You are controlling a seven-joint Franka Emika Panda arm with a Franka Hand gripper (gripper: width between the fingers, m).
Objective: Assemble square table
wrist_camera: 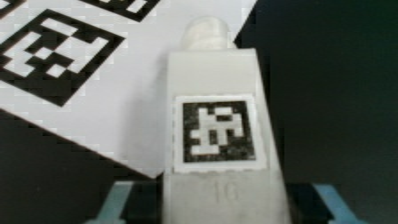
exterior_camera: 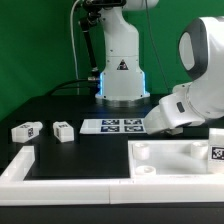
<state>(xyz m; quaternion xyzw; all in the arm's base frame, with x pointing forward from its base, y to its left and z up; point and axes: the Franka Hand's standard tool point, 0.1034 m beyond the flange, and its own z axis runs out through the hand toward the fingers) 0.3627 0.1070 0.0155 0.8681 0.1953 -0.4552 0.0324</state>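
No words, brands or numbers can be read anywhere; the only sign is a small dark triangle sign [exterior_camera: 120, 67] on the white arm base [exterior_camera: 123, 88], its inner symbol too small to tell. All other markings are black-and-white square coded tags: several on the marker board [exterior_camera: 113, 125], some on two loose legs [exterior_camera: 25, 130] [exterior_camera: 63, 130] at the exterior view's left, and one on the upright leg near the exterior view's right edge. In the wrist view, one blurred tag sits on the leg [wrist_camera: 217, 90] and bigger tags show on the marker board [wrist_camera: 71, 95] beside it.
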